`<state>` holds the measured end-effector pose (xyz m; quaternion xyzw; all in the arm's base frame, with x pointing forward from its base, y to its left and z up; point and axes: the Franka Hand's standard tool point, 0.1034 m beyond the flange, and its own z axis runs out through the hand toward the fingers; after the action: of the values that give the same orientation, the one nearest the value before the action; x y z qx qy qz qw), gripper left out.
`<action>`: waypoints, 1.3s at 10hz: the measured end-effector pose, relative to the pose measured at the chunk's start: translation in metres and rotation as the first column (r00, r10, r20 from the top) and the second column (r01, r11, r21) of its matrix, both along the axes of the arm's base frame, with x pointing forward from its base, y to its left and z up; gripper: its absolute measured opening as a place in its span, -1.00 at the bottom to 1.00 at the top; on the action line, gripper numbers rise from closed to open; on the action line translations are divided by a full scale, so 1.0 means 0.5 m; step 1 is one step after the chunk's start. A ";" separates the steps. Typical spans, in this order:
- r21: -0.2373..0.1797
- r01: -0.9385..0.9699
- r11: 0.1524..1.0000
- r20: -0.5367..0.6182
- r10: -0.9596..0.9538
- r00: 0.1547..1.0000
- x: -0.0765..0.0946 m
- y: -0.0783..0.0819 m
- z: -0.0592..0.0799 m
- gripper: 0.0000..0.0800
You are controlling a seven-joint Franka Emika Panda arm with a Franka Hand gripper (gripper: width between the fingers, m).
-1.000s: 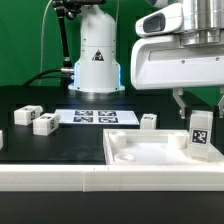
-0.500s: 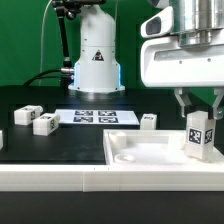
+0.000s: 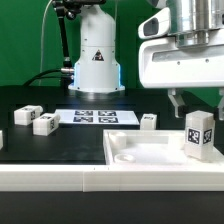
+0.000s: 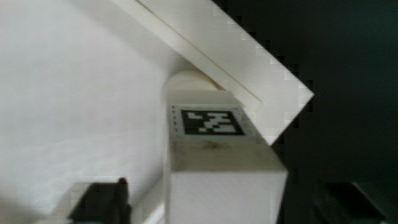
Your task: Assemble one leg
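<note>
One leg (image 3: 198,135) stood upright, its long axis vertical, in a corner of the rimmed white panel (image 3: 140,152) at the exterior view's right, directly below the tool (image 3: 198,103). The tool's fingers (image 4: 100,203) were spread wide on both sides of the leg and held nothing. Four other legs (image 3: 45,123) lay on the table (image 3: 60,145), outside the panel, which carried nothing else.

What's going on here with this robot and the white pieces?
A robot arm is working on one leg, which stands upright in a corner of the white panel at the exterior view's right. Its jaws are open, spread to either side above the leg's top, not gripping it. Four more legs lie on the black table.
</note>
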<state>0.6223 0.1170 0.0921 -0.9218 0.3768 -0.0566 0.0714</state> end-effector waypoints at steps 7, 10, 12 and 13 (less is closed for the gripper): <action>-0.127 -0.703 0.700 -0.022 0.706 0.707 -0.002 0.015 -0.010 0.62; -0.168 -0.824 0.541 -0.045 0.831 0.555 -0.002 0.019 -0.011 0.62; -0.175 -0.853 0.492 -0.051 0.861 0.507 -0.001 0.015 -0.011 0.62; -0.175 -0.853 0.492 -0.051 0.860 0.507 -0.001 0.015 -0.011 0.31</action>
<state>0.6217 0.1247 0.0867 -0.9880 -0.1382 -0.0669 0.0162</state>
